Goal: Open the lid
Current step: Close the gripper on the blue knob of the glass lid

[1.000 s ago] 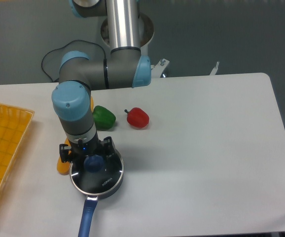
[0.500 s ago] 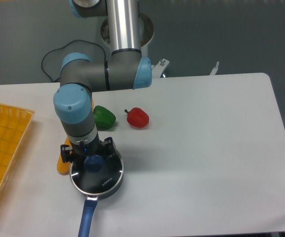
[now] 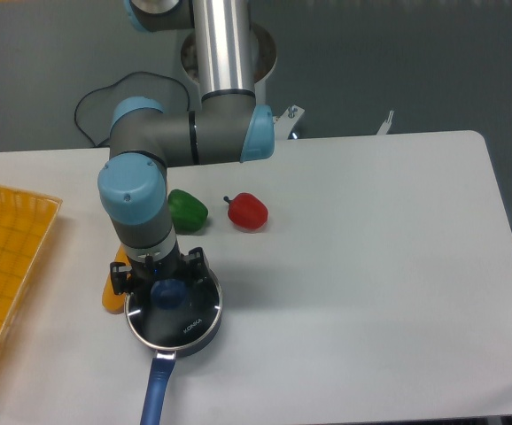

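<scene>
One lid [image 3: 178,319] sits on the saucepan [image 3: 163,372], directly beneath the hand [image 3: 161,274].

White tabletop [image 3: 371,266] against a dark grey wall. Near the middle, a red bell pepper [image 3: 248,212] lying just right of a green bell pepper [image 3: 188,210], the two close but apart. Along the left edge, a yellow grid-patterned tray [image 3: 3,266]. Toward the front, a dark saucepan [image 3: 205,335] with a blue handle [image 3: 156,394] pointing at the near edge. Just left of the pan, an orange object [image 3: 111,297], largely hidden. Behind the tabletop, a looping black cable [image 3: 88,111].
</scene>
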Robot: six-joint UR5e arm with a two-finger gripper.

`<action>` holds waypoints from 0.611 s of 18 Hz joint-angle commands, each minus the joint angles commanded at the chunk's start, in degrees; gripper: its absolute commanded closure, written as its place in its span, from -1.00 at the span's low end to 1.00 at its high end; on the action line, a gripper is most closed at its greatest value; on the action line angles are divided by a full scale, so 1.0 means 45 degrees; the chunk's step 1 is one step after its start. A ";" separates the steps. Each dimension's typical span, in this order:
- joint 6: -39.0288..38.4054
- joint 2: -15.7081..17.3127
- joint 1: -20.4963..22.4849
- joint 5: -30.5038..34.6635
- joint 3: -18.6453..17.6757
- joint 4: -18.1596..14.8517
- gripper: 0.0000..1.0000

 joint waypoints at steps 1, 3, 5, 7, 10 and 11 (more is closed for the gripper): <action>-0.0019 0.0000 0.0019 0.0000 0.0000 0.0000 -1.00; -0.0078 0.0000 0.0020 0.0000 0.0000 0.0000 -1.00; -0.0098 -0.0019 0.0020 0.0000 0.0019 0.0000 -1.00; -0.0098 -0.0020 0.0020 0.0000 0.0020 0.0000 -1.00; -0.0098 -0.0078 0.0020 0.0000 0.0020 0.0000 -1.00; -0.0098 -0.0078 0.0020 0.0000 0.0020 0.0000 -1.00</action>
